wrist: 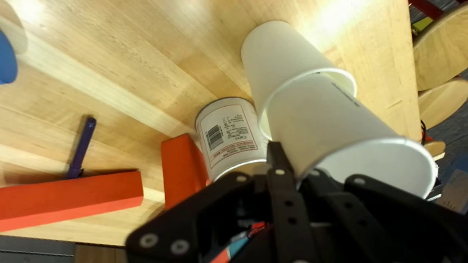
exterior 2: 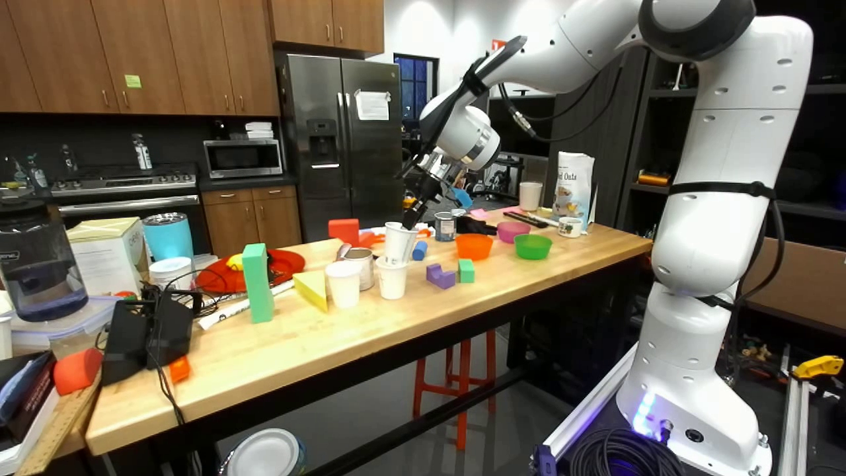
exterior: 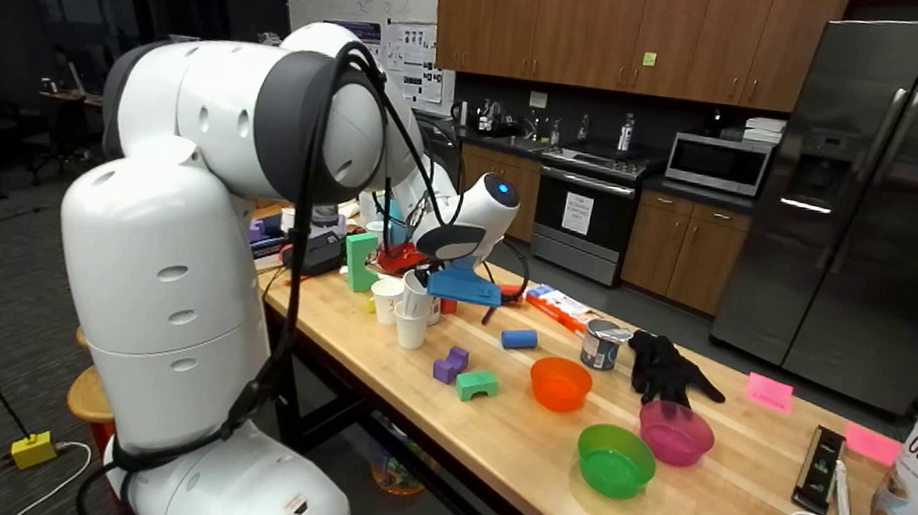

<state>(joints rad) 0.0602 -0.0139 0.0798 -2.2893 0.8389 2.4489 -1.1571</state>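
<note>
A long, pale wooden bench carries the things in both exterior views. Above it, the black two-fingered end effector is clamped on an upper white paper cup — a finger on each side of its wall, near the rim. That cup's base sits in the mouth of a lower white paper cup, which stands upright on the bench. Just beside them is a white-labelled cylindrical metal can, then a red-orange block and, farther off, a slim dark-purple pen.
</note>
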